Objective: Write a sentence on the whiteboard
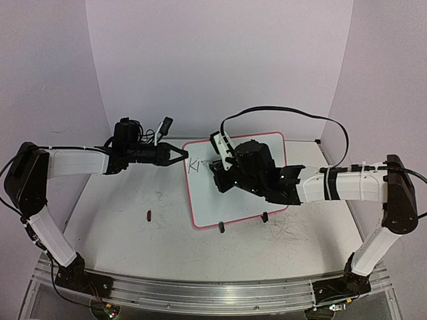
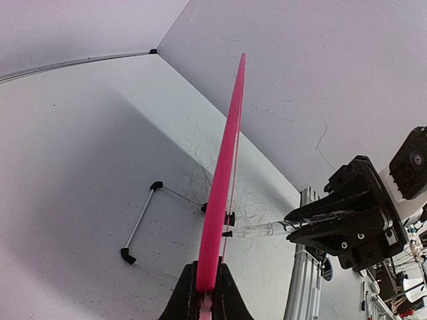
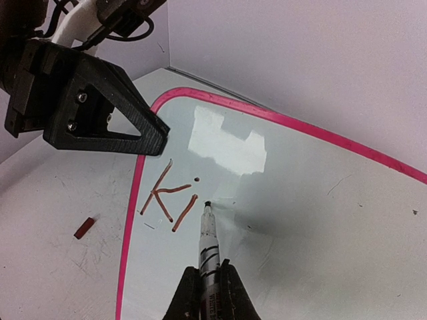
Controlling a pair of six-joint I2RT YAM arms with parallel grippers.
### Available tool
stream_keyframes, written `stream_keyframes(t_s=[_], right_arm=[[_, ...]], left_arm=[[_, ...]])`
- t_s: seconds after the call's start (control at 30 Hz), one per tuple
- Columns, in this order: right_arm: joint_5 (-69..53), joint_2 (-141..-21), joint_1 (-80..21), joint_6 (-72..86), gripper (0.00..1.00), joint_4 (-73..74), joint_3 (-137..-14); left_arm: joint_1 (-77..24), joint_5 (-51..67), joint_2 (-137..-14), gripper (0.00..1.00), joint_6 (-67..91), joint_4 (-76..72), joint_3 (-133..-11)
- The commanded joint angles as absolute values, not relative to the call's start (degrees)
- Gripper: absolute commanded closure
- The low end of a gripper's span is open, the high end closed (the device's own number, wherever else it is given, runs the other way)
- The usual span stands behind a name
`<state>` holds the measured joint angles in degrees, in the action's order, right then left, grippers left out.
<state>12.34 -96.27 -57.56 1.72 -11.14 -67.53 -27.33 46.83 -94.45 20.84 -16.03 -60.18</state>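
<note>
The whiteboard (image 1: 208, 200), white with a pink frame, stands tilted on the table; it shows edge-on in the left wrist view (image 2: 225, 173). My left gripper (image 1: 181, 155) is shut on its left edge (image 2: 207, 287). My right gripper (image 1: 220, 165) is shut on a marker (image 3: 208, 240) whose tip rests on the board just right of the writing. Of the sentence, only the reddish-brown letters "Ki" (image 3: 167, 197) show, near the board's upper left corner. The marker (image 2: 267, 230) also touches the board face in the left wrist view.
A small red marker cap (image 1: 149, 215) lies on the table left of the board, also in the right wrist view (image 3: 83, 228). Two black clip feet (image 1: 221, 227) hold the board's near edge. A wire stand (image 2: 140, 223) sits behind the board. White walls close the back and sides.
</note>
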Motion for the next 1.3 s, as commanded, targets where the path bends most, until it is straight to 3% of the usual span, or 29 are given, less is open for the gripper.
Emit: stream_keyframes(t_s=[0.0,1.27], right_arm=[[12.66,-96.29,-57.41,2.92,1.00,-11.33,-67.53],[15.10,-96.59,-57.49,3.69,1.00,-13.57,-68.43]], left_arm=[[-27.69,46.67,-91.97,1.00,19.60,-16.94,-60.03],[-27.77,46.68,-91.77,1.00,19.51,-16.90,-59.86]])
